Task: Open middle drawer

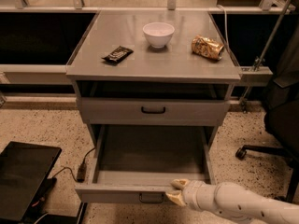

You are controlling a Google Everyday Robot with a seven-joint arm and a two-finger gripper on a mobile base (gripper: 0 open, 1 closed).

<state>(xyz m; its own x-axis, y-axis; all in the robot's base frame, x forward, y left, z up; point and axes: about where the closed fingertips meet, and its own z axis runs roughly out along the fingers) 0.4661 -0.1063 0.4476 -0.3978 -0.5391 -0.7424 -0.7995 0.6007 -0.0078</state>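
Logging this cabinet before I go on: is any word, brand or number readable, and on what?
No text can be read anywhere.
Dark wrapper on the cabinet top: print too blurred to read.
Gold bag: print too blurred to read.
White bowl: no marking seen.
Middle drawer, pulled out, and the gripper at its front edge: no label seen.
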